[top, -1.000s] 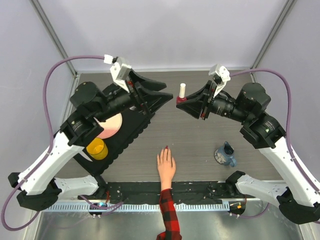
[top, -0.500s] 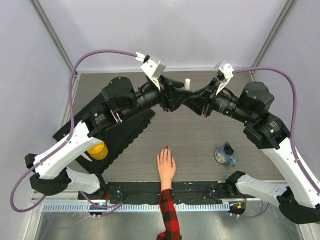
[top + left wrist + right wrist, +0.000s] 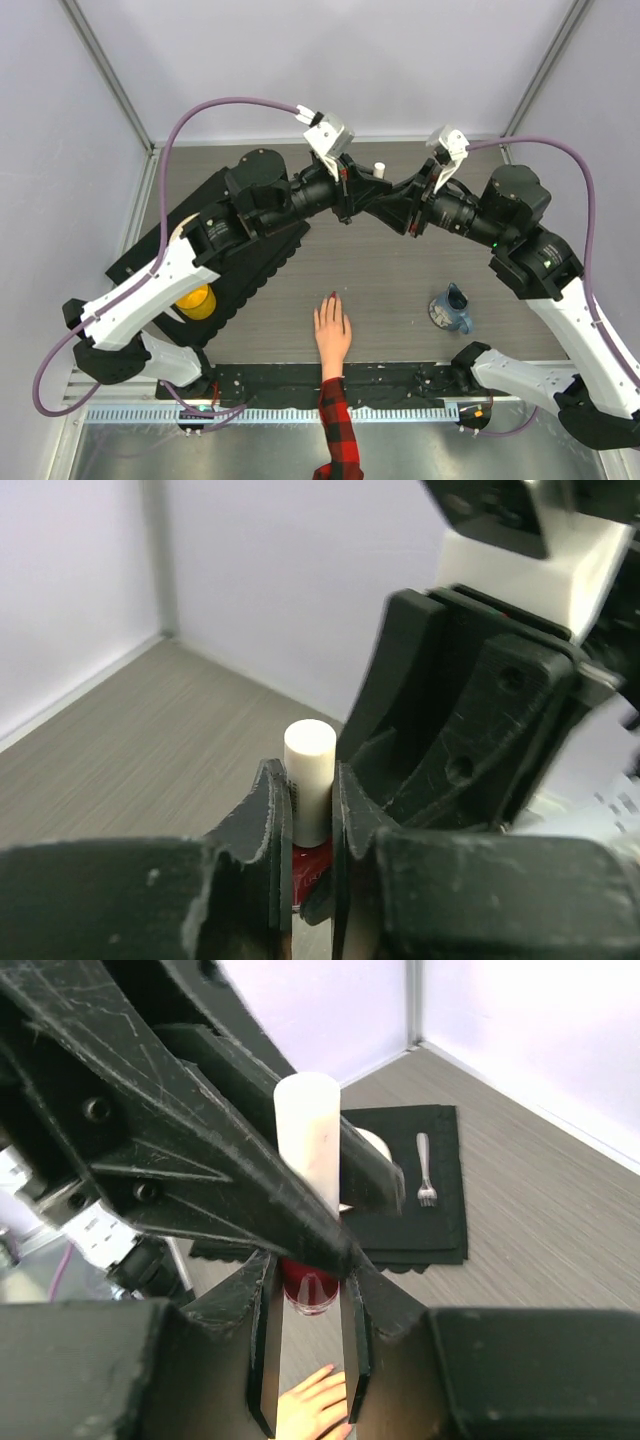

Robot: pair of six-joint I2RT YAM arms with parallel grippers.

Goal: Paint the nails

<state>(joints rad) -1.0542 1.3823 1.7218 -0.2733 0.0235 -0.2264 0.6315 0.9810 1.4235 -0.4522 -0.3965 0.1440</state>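
Left gripper has swung in and pinched shut on white cap; right gripper clamps red bottle. Uncapping likely next.

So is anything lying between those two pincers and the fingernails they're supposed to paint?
Nothing visible. The left pincer and right pincer both grip the small red polish bottle with a white cap; only bare wood-grain tabletop lies between them and the nails of the pale hand. The blue mug sits off to one side.

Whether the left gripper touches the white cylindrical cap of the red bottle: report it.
Touching. The left wrist view shows the left gripper clamped on the white cap, no gap.
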